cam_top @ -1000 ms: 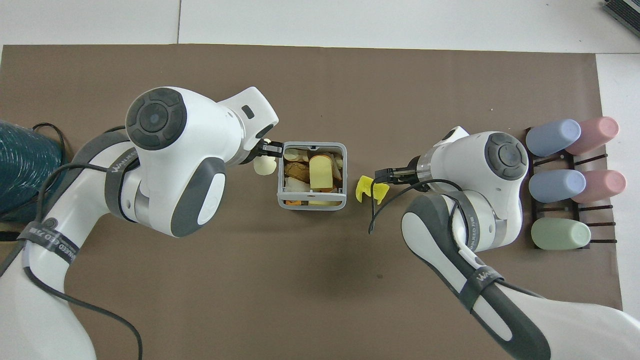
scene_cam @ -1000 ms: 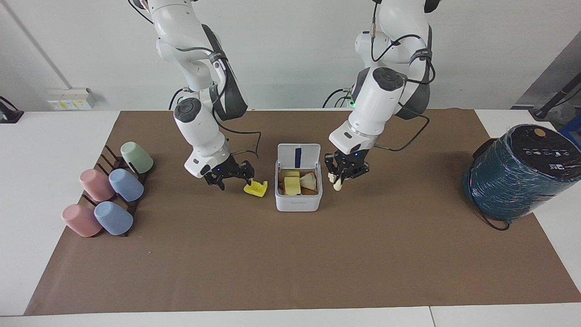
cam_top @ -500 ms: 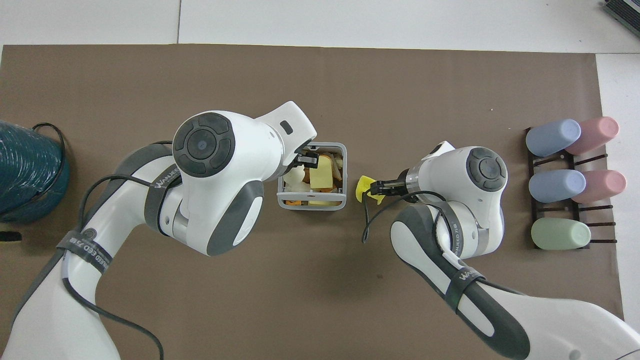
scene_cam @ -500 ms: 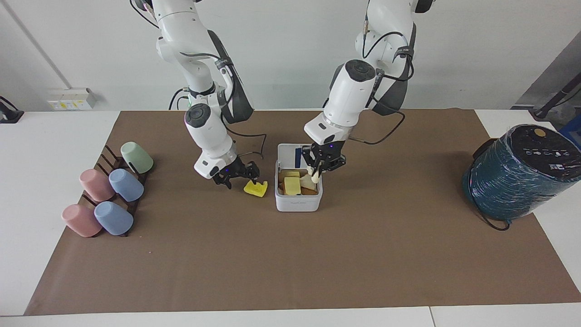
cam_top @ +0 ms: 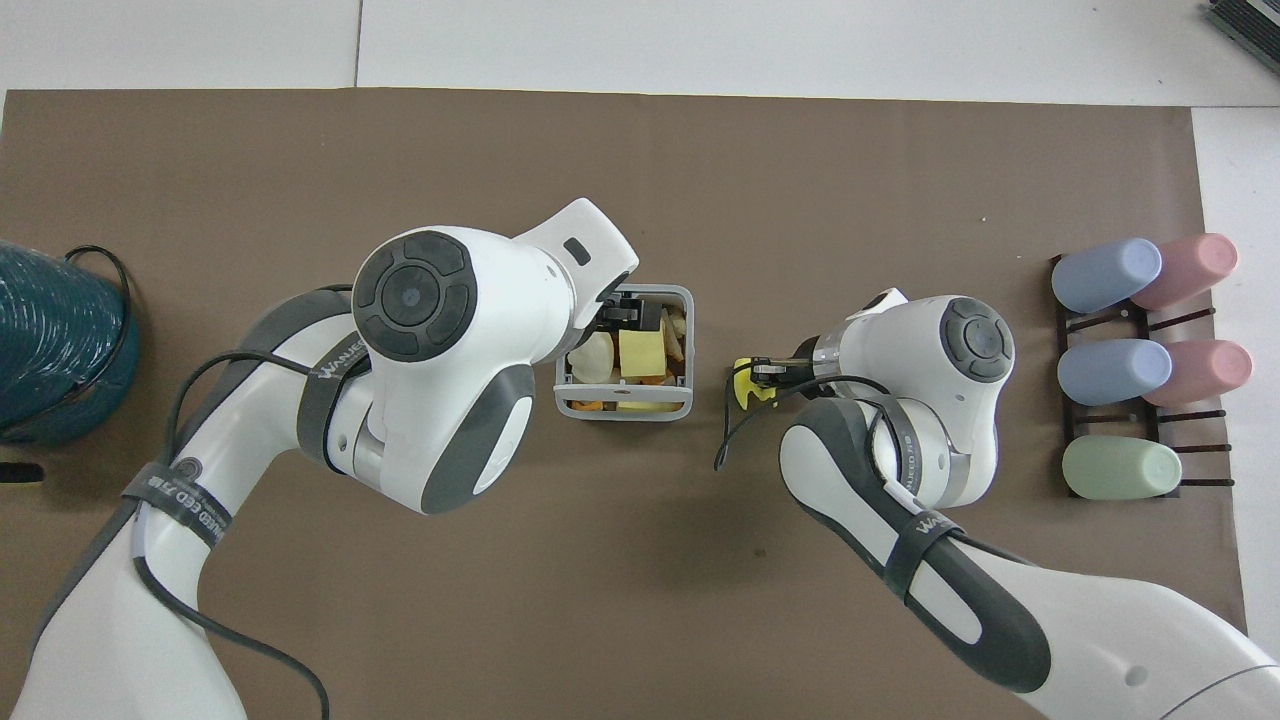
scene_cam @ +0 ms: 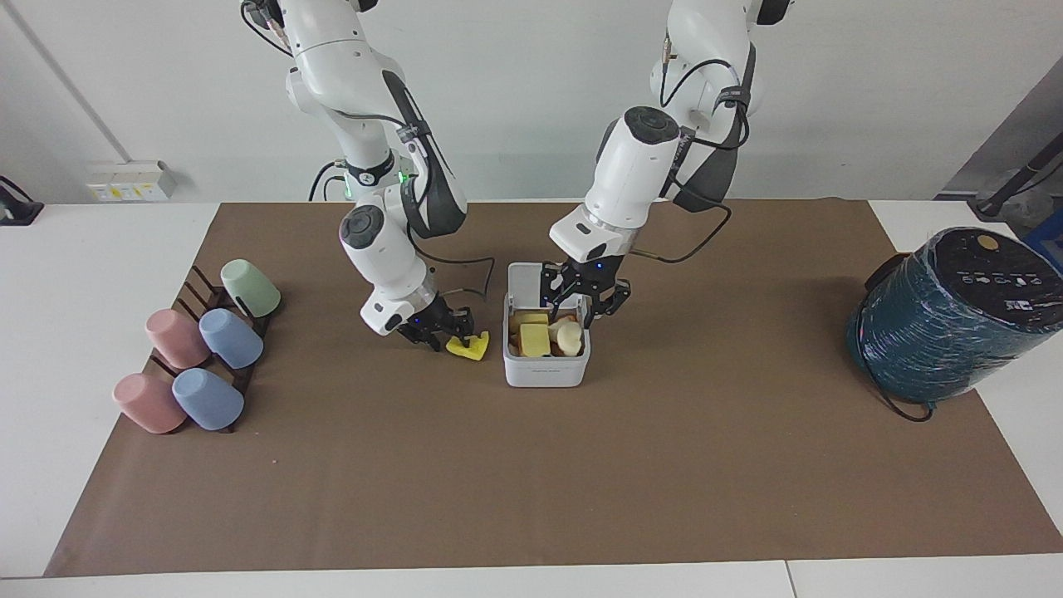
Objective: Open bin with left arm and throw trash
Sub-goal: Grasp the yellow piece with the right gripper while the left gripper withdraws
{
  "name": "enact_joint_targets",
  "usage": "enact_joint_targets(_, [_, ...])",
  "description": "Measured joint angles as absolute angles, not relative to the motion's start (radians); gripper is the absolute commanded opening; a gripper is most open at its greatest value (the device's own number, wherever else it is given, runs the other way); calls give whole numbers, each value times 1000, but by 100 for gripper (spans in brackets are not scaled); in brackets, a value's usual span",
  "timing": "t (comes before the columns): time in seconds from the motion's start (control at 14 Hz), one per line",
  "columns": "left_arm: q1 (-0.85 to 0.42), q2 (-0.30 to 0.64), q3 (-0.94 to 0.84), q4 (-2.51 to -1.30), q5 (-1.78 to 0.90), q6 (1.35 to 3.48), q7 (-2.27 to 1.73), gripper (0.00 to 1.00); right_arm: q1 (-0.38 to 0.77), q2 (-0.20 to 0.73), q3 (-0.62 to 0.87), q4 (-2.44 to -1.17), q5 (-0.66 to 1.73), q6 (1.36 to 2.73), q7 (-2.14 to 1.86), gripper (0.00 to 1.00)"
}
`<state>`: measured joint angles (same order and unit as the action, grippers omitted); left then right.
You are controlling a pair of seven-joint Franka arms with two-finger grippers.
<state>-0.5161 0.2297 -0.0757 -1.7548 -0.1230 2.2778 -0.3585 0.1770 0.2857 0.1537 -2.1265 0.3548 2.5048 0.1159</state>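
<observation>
The white bin stands mid-mat with its lid hinged up on the side nearer the robots. It holds a yellow-orange block, a cream-white lump and other food bits. My left gripper is open and empty just above the bin's inside. In the overhead view it covers the part of the bin farther from the robots, next to the lump. My right gripper is down at the bright yellow notched piece, which lies on the mat beside the bin toward the right arm's end.
A rack of pastel cups lies at the right arm's end of the brown mat. A big teal wrapped cylinder stands at the left arm's end.
My left gripper carried the cream lump from beside the bin to over it and let go; the lump now lies in the bin. My right gripper came down onto the yellow notched piece.
</observation>
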Motion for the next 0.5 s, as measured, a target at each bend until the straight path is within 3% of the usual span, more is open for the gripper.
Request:
enact_joint_targets(0.21, [-485, 185, -54, -1743, -123, 2170, -358, 100, 167, 272, 150, -2073, 355, 2439, 134, 0])
enact_joint_targets(0.5, [-337, 49, -45, -1734, -122, 1936, -271, 100, 104, 179, 147, -1951, 356, 2263, 188, 0])
